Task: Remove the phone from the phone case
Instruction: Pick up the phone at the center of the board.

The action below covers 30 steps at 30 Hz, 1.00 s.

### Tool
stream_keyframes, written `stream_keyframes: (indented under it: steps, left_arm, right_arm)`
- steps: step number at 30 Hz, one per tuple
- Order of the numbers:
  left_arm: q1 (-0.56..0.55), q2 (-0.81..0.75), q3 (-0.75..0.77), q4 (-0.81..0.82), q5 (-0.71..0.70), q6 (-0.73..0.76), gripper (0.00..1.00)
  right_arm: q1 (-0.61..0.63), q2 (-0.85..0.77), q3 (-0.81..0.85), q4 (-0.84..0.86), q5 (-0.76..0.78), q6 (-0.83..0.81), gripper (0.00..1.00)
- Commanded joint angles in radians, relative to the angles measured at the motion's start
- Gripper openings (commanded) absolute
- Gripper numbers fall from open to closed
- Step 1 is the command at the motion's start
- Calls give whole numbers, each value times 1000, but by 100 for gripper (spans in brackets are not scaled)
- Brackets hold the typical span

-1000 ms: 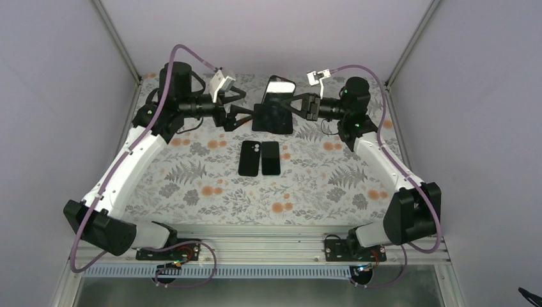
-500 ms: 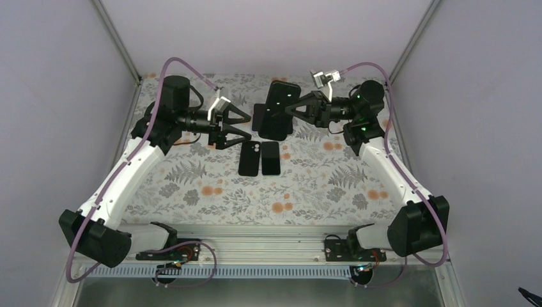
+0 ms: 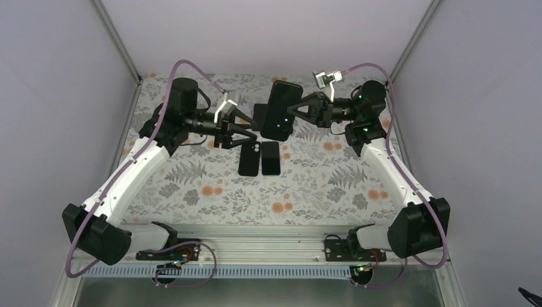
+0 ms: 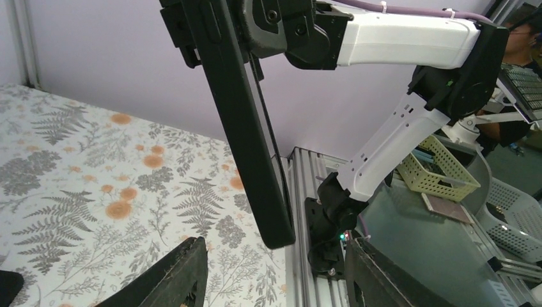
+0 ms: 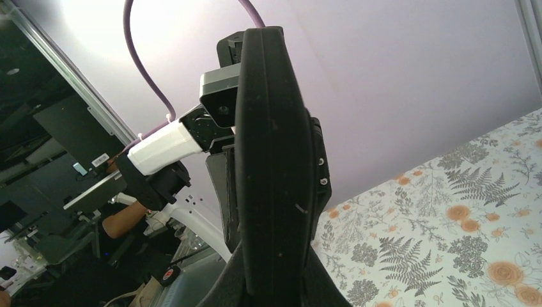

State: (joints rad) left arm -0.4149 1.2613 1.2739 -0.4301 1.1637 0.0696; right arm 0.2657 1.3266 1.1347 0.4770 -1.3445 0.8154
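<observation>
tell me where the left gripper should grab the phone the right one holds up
Take the free end of the phone, away from the right gripper, coming from the left. It hangs edge-on between the fingers of the left gripper, so they can likely close on its flat faces.

A robotics lab: the bench [image 3: 192, 185] wears a flowered cloth inside a plain lilac-walled booth [image 3: 268, 32]. Two cabled robot arms [image 3: 137, 169] are bolted to an aluminium rail [image 3: 268, 246] at its near edge. Beyond that edge are a seated person [image 4: 519, 39] and a yellow basket [image 4: 441, 169].
</observation>
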Motion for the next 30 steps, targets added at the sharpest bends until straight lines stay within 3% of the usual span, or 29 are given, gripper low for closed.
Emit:
stream_keyframes:
  steps: [1,14,25,28,30]
  left_arm:
    - [-16,35,30,63,10,-45,54]
    - [-66,106,62,124,51,-150,45]
    - [-65,148,80,178,46,-237,11]
    - [-59,152,86,184,33,-249,3]
    - [-43,155,85,200,31,-276,2]
  right_arm:
    - [-4,-26,-9,-20,39,-32,4]
    - [44,-11,-16,-121,62,-125,4]
    - [67,-11,-11,-173,77,-171,4]
    - [67,-12,-10,-197,94,-182,13]
    - [67,-12,-10,-214,103,-195,24]
